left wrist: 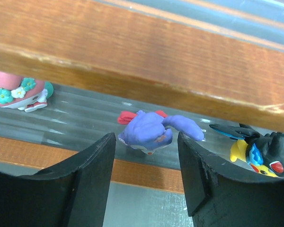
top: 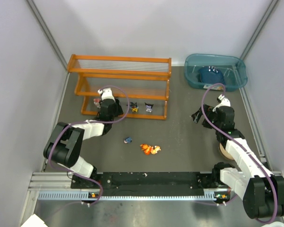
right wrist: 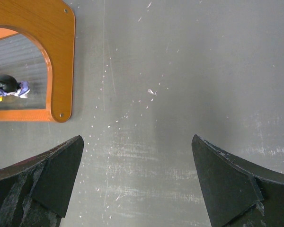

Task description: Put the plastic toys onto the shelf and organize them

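Your left claw (left wrist: 146,142) is released, fingers either side of a purple toy (left wrist: 149,132) lying on the shelf's (left wrist: 132,52) bottom rods, not touching it. Your right claw (right wrist: 137,156) is released over the table (right wrist: 180,71). A blue toy (top: 128,140) and an orange toy (top: 150,149) lie on the table.

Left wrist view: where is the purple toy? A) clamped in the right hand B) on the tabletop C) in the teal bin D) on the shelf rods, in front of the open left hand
D: the purple toy lies on the rods of the shelf, just beyond the left hand, whose fingers stand open either side of it.
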`<act>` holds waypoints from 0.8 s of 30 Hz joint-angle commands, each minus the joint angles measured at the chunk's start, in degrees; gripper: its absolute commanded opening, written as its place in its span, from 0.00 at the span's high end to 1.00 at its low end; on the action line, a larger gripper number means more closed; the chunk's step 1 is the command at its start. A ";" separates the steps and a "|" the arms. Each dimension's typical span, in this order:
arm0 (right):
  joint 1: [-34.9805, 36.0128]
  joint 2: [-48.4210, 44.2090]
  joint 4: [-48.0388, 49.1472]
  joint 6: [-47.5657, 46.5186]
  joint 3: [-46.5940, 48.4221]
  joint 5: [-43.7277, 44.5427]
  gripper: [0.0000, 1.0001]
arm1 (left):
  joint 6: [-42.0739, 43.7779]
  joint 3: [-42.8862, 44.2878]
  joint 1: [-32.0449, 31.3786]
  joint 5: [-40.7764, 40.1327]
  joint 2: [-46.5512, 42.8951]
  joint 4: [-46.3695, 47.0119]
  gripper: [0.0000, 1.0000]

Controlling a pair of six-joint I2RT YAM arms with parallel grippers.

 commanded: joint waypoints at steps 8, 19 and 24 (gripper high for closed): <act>0.50 -1.07 1.99 -0.63 -0.16 -0.25 0.01 | 0.98 -1.71 -0.11 0.93 -3.29 3.47 0.38; 0.50 -1.77 1.90 -0.63 -0.33 -0.07 0.01 | 2.03 -6.89 -0.20 4.09 -8.03 7.06 0.36; 0.50 -1.68 1.99 -0.54 -0.33 -0.07 0.01 | 2.82 -9.61 -0.29 7.16 -10.15 9.09 0.35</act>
